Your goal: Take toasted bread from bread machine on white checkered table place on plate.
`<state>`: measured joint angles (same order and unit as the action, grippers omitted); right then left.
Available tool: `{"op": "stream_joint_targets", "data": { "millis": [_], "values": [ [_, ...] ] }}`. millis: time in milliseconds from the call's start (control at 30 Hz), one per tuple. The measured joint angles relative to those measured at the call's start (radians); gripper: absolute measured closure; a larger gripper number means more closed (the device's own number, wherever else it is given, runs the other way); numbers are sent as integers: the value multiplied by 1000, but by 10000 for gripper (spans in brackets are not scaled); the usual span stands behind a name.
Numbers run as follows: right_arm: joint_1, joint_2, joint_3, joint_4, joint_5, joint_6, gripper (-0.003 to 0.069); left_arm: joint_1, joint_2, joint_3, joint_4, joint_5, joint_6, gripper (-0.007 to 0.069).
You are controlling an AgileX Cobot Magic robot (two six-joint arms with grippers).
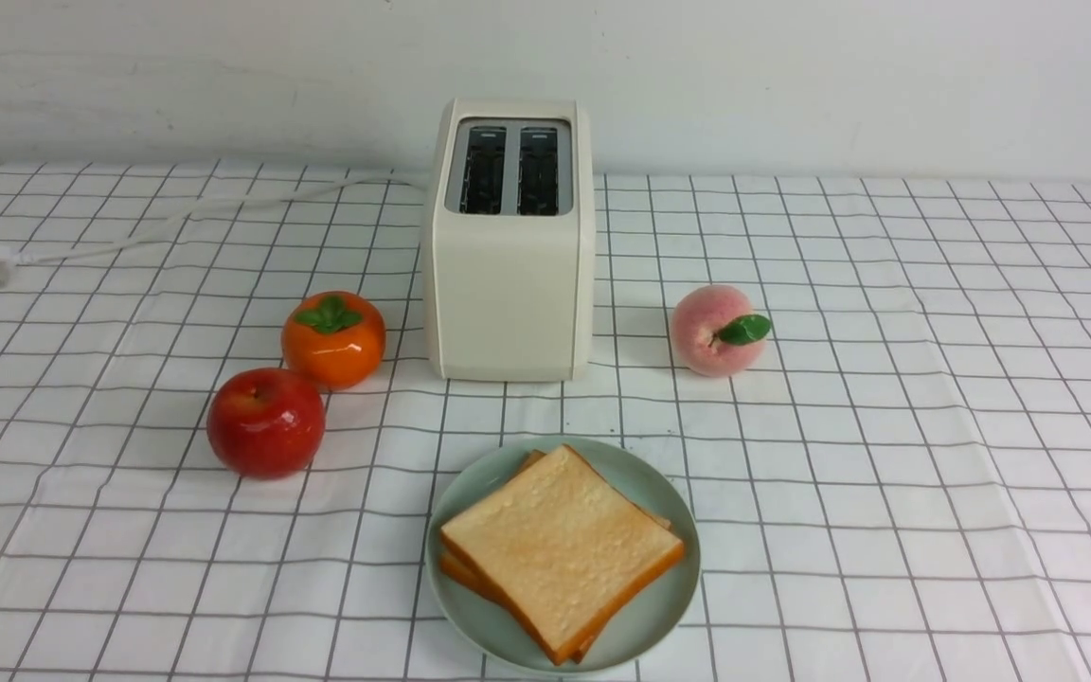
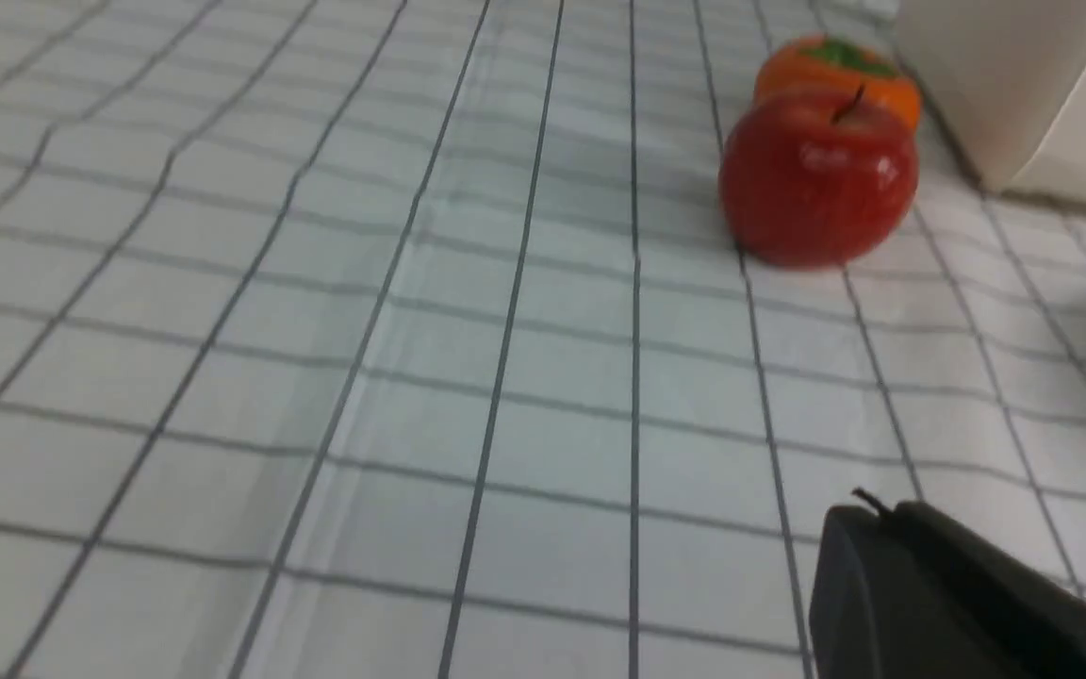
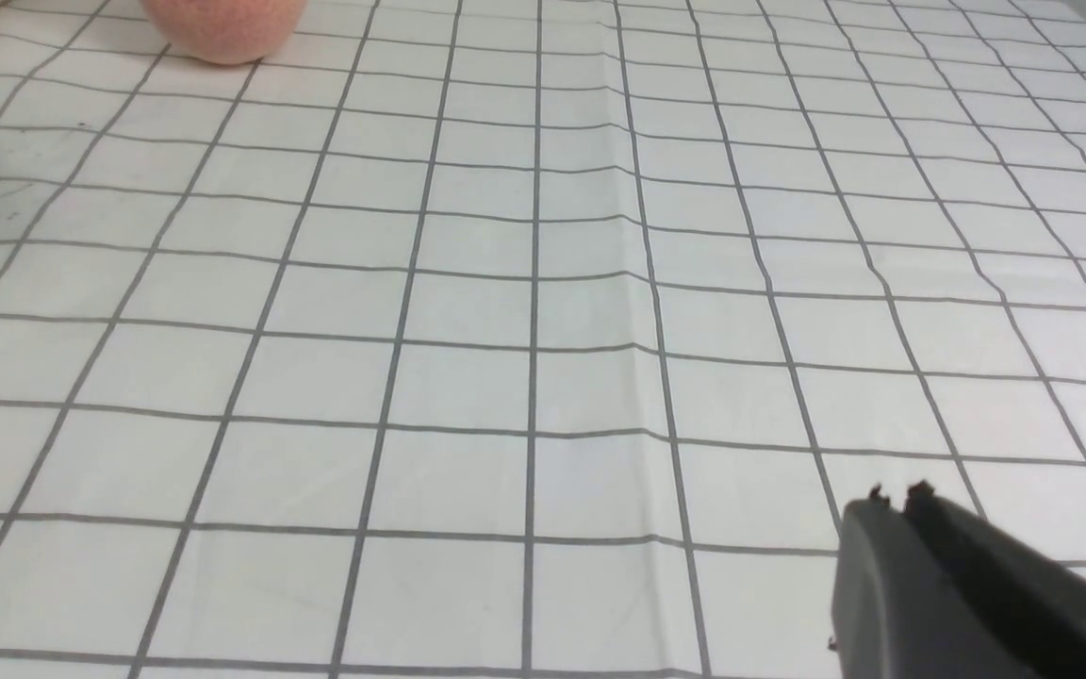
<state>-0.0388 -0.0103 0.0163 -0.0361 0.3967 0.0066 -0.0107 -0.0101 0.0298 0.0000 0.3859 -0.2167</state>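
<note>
Toast slices (image 1: 560,545), two of them, lie stacked on the mint-green plate (image 1: 650,620) near the front edge of the white checkered table (image 1: 886,474); the lower slice shows only as crust edges peeking from under the upper one. Toaster (image 1: 510,275) stands behind the plate, both dark slots empty, its white power cord (image 1: 176,223) trailing off to a plug at far left. Persimmon (image 1: 333,338) and red apple (image 1: 265,421) sit touching each other left of the toaster; peach (image 1: 716,330) sits to its right.

Neither arm appears in the front view. Left gripper (image 2: 868,514) shows only as a dark tip cut off at the wrist frame's corner, jaws pressed together, holding nothing. Right gripper (image 3: 894,500) likewise partly cropped; its two tips stand almost together with a thin slit between, nothing in them. The right wrist view crops the peach and the plate's rim at the frame border.
</note>
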Motion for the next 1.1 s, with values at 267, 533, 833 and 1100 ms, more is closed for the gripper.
{"op": "stream_joint_targets", "data": {
  "millis": [267,533,833,1100],
  "values": [
    [0,0,0,0,0,0,622,0,0,0,0,1,-7,637],
    [0,0,0,0,0,0,610,0,0,0,0,-3,-9,637],
    [0,0,0,0,0,0,609,0,0,0,0,-3,-11,637],
    [0,0,0,0,0,0,607,0,0,0,0,-3,-11,637]
  ]
}}
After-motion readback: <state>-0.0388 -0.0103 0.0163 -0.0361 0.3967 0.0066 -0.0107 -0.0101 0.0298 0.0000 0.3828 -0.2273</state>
